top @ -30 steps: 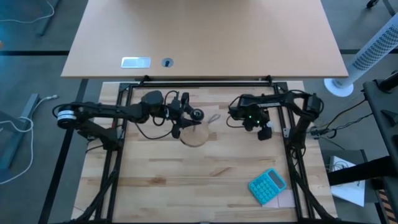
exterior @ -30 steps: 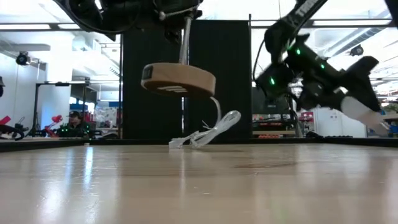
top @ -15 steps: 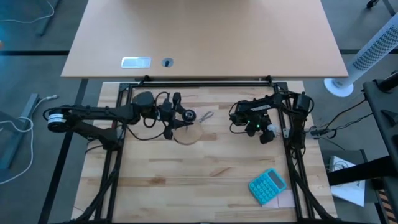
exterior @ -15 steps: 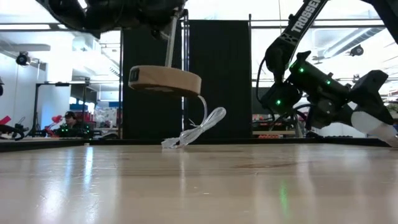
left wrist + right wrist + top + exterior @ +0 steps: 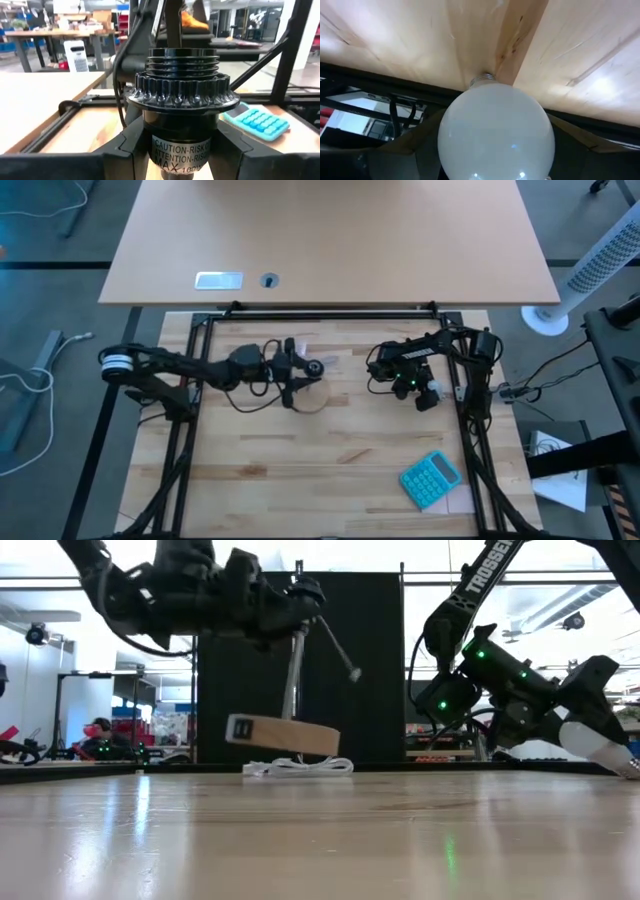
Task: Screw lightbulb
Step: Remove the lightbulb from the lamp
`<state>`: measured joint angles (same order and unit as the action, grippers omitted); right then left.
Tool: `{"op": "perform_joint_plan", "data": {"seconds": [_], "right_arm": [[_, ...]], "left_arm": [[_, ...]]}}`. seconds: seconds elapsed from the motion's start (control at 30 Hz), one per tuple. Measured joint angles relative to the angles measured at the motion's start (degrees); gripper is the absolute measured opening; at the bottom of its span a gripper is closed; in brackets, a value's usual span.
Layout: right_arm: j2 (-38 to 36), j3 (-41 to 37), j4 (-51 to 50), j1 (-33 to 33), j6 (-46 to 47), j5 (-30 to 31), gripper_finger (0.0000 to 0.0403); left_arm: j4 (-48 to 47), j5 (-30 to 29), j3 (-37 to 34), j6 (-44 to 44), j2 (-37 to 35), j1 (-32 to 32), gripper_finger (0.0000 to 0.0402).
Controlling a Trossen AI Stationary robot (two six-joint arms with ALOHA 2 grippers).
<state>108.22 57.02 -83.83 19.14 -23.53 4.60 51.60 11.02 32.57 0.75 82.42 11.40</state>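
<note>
A lamp base, a tan wooden disc (image 5: 282, 733) on a thin stem (image 5: 294, 675) topped by a black socket (image 5: 180, 95), hangs under my left gripper (image 5: 290, 602), which is shut on the socket at the table's far middle (image 5: 300, 370). The disc sits slightly tilted, close above the table. Its bundled white cord (image 5: 298, 767) lies on the wood behind it. To the right, my right gripper (image 5: 425, 393) is shut on the white lightbulb (image 5: 496, 135), also seen low at the right in the low view (image 5: 600, 745). My left gripper pinches the socket's black body (image 5: 180, 147) below its ribbed collar, one finger (image 5: 125, 155) on each side. The fingers come in level. The stem and disc hang below the socket, roughly upright. My right gripper pinches the bulb's round globe (image 5: 450, 145) between its two fingers, slanting down toward the table. The screw neck (image 5: 482, 78) points away from the gripper, down at the wood. The bulb's screw end is on the table.
A teal calculator (image 5: 430, 477) lies near the front right. Black frame rails (image 5: 190, 430) border the work surface left and right. A larger tan table (image 5: 330, 240) stands beyond the far edge. A person (image 5: 100, 730) sits far back in the room.
My left gripper has come down with the lamp base: the disc has sunk from well above the table to just over it, and the cord bundle that dangled now lies flat. My right gripper has sunk a little with the lightbulb, then held still.
</note>
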Motion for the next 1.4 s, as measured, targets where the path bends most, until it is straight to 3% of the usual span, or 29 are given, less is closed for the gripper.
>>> {"op": "perform_joint_plan", "data": {"seconds": [0.23, 0.4, 0.57, 0.83, 1.2, 1.4], "right_arm": [[0.0, 0.0, 0.3, 0.0, 0.1, -0.1, 0.0255], [0.0, 0.0, 0.3, 0.0, -0.2, -0.1, 0.0260], [0.0, 0.0, 0.4, 0.0, -0.2, -0.2, 0.0263], [-0.1, 0.0, 0.4, 0.0, -0.3, -0.2, 0.0259], [-0.1, 0.0, 0.4, -0.2, -0.7, -0.2, 0.0256], [-0.1, 0.0, 0.1, -0.2, -0.1, -0.2, 0.0265]], "left_arm": [[7.2, -0.6, 3.8, -1.6, 7.7, 0.0, 0.0143], [13.3, -5.8, 6.0, -4.0, 13.2, -1.0, 0.0143], [13.1, -12.7, 9.1, -3.7, 18.9, -2.7, 0.0143], [15.8, -18.5, 12.2, -3.2, 25.1, -2.9, 0.0143], [17.6, -25.7, 12.5, -5.6, 27.2, -5.0, 0.0143], [16.3, -35.9, 12.0, -7.9, 26.3, -6.5, 0.0143]]}}
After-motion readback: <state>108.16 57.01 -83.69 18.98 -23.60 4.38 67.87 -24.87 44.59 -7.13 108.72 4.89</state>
